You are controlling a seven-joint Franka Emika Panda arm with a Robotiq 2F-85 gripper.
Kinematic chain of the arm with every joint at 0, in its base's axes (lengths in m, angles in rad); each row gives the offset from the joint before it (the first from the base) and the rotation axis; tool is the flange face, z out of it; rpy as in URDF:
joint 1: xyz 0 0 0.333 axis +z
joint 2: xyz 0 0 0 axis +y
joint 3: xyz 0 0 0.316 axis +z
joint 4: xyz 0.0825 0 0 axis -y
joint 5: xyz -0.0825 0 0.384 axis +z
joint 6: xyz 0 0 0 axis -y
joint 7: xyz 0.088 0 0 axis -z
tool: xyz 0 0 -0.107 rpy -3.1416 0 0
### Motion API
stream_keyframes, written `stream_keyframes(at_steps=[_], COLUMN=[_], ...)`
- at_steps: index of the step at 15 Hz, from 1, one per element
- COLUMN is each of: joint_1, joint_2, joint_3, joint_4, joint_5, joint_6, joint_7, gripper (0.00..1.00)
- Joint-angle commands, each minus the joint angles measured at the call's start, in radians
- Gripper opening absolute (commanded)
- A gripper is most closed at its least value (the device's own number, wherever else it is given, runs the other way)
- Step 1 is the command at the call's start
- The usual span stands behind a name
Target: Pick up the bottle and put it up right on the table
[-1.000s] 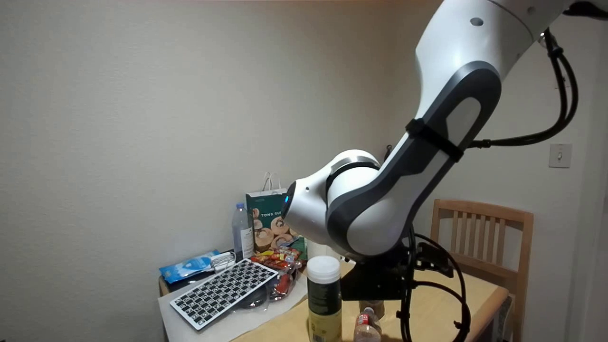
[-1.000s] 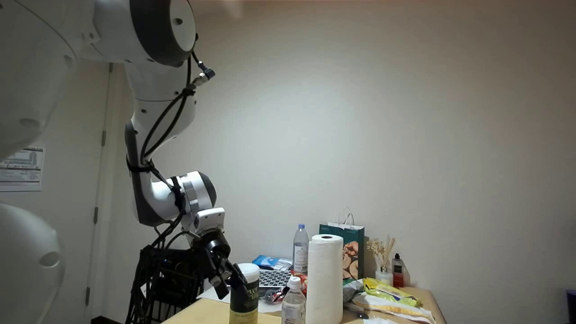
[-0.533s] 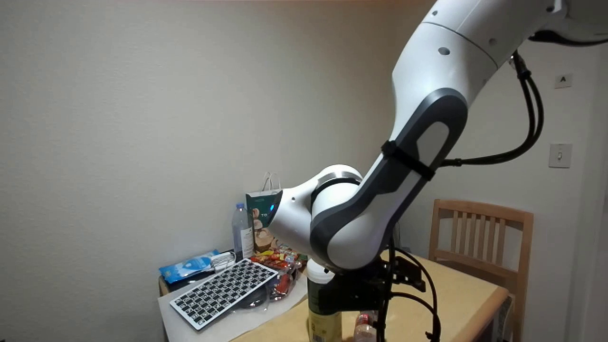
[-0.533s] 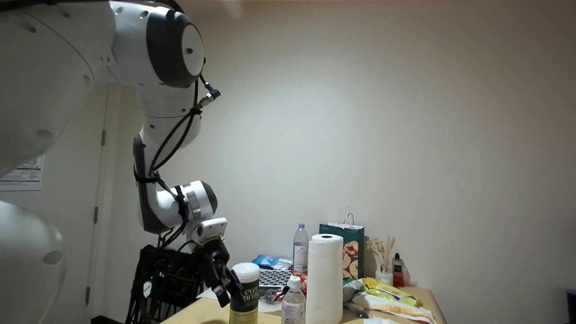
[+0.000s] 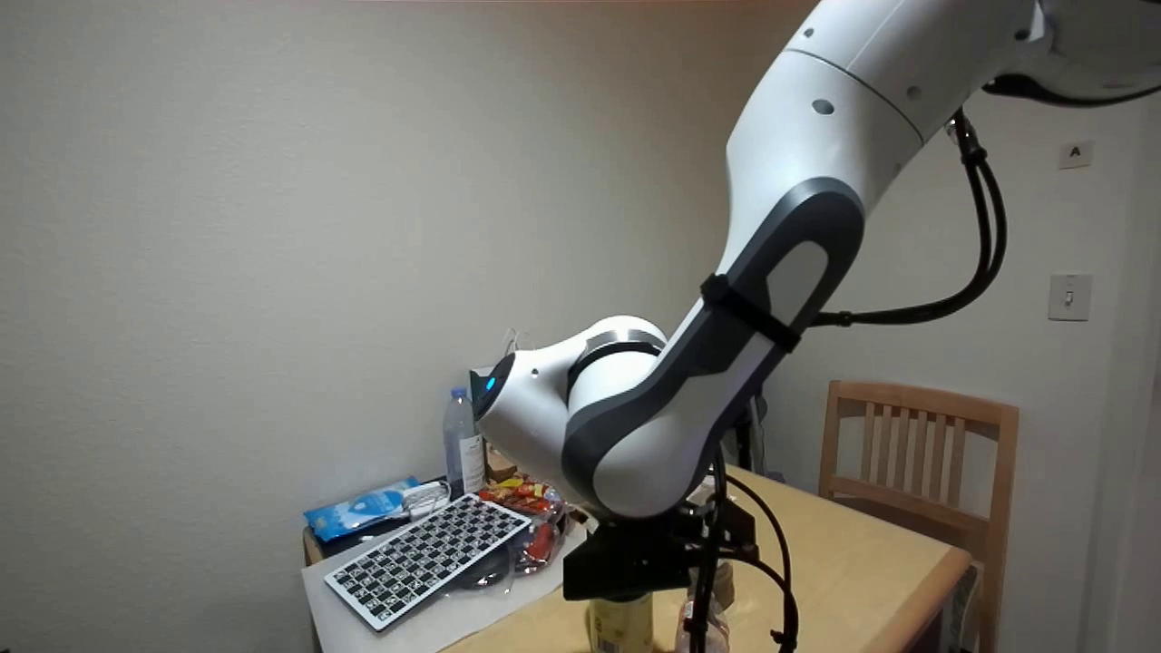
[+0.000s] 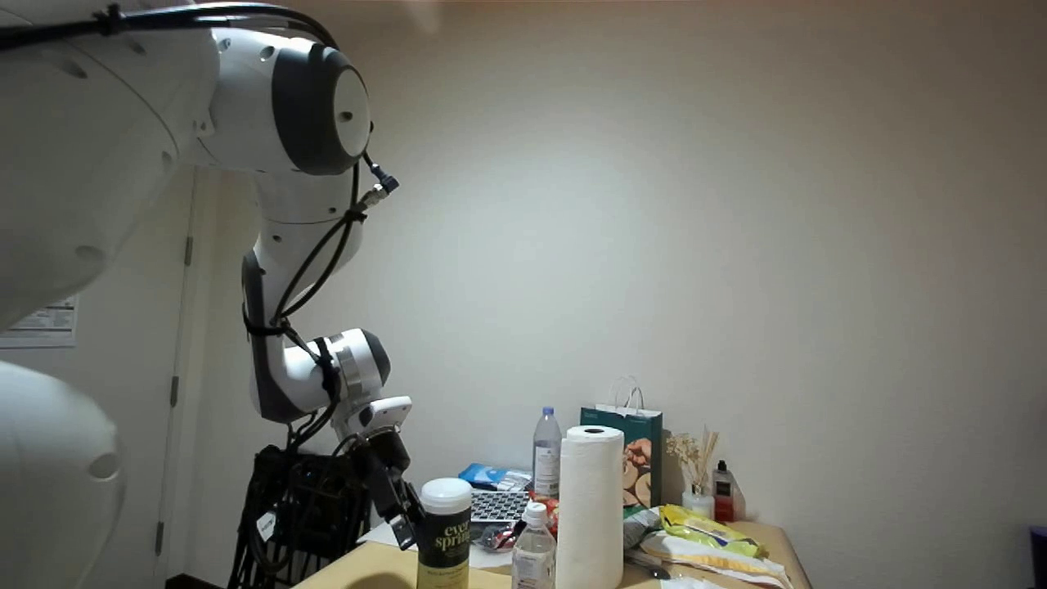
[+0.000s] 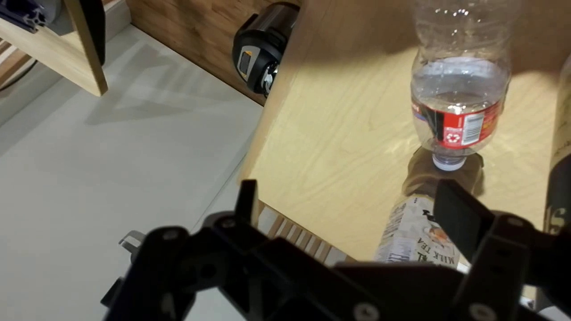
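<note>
In the wrist view my gripper stands open above the light wooden table, with no thing held between its fingers. A milk tea bottle, brown with a pale label, lies partly behind the right finger; its lower end in that view is hidden, and I cannot tell whether it stands or lies. Farther off is a clear bottle with a red label and white cap. That clear bottle stands upright in an exterior view. Beside a canister, the black gripper slants down, touching or apart I cannot tell.
The black-and-yellow canister with a white lid and a paper towel roll stand near the clear bottle. A checkered panel, snack packets and a tall bottle sit at the back. A wooden chair stands beyond the table.
The arm has moved left and lower in an exterior view, where the gripper now hides the canister's top. In an exterior view the finger that covered the canister's lettering has drawn away from it.
</note>
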Motion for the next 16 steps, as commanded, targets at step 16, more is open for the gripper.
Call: stream_keyframes(at_steps=[16], joint_1=[-0.016], joint_2=[-0.354], joint_3=[0.005], joint_4=[-0.343], joint_5=[0.359], joint_6=[-0.099], joint_7=[0.049], gripper=[1.00])
